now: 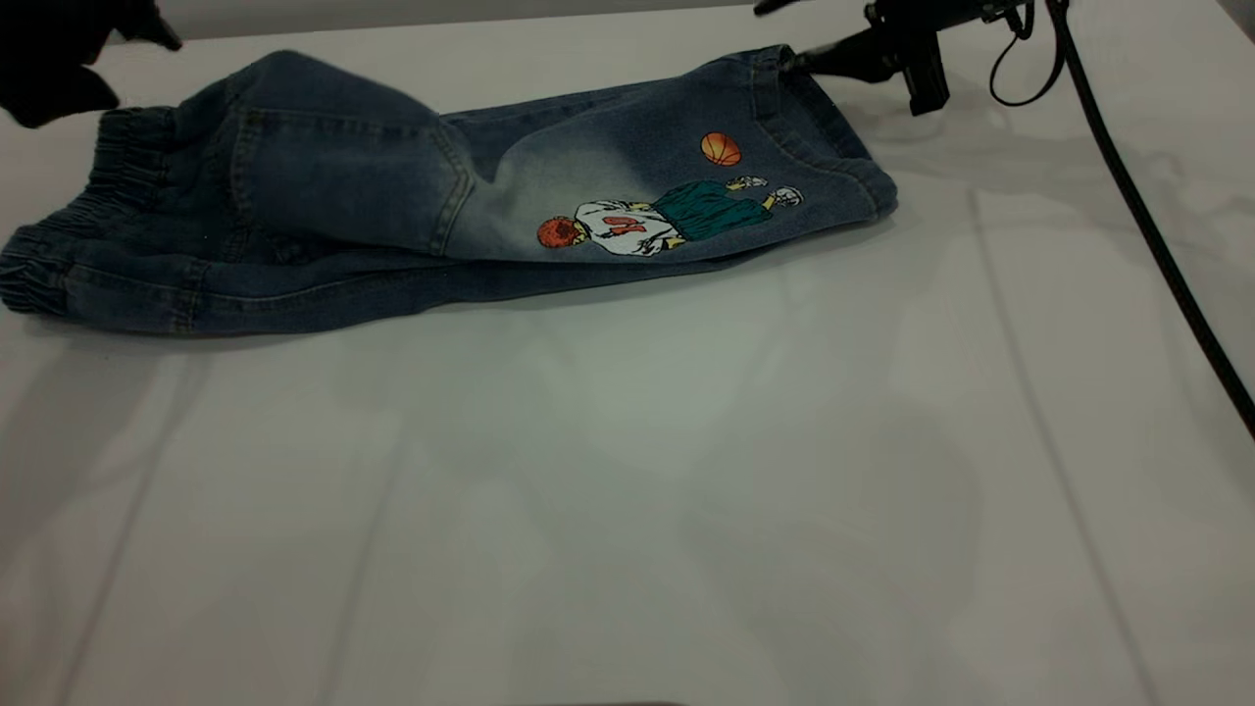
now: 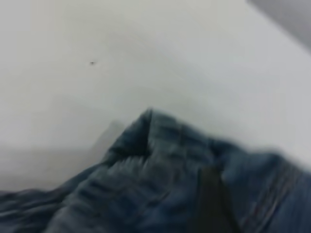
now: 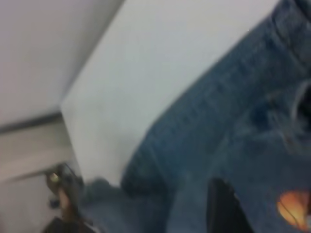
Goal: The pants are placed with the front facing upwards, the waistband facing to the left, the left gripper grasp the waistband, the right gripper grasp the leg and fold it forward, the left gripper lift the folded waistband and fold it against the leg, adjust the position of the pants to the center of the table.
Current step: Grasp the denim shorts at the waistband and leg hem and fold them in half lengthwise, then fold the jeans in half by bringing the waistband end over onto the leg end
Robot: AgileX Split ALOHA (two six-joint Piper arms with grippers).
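While our right gripper [image 1: 799, 61], a slim black claw trailing a long cable, pinches the stitched hem of the printed denim leg [image 1: 686, 186], the left gripper [image 1: 59, 59] hovers open by the dark ruffled waistband [image 1: 108, 186]. We find the short blue denim pants [image 1: 392, 196] already doubled lengthwise, the basketball print up, lying at the far left of the white worktop [image 1: 686, 490]. We judge the leg fold nearly done; next we should release and carry the waistband over to the leg.
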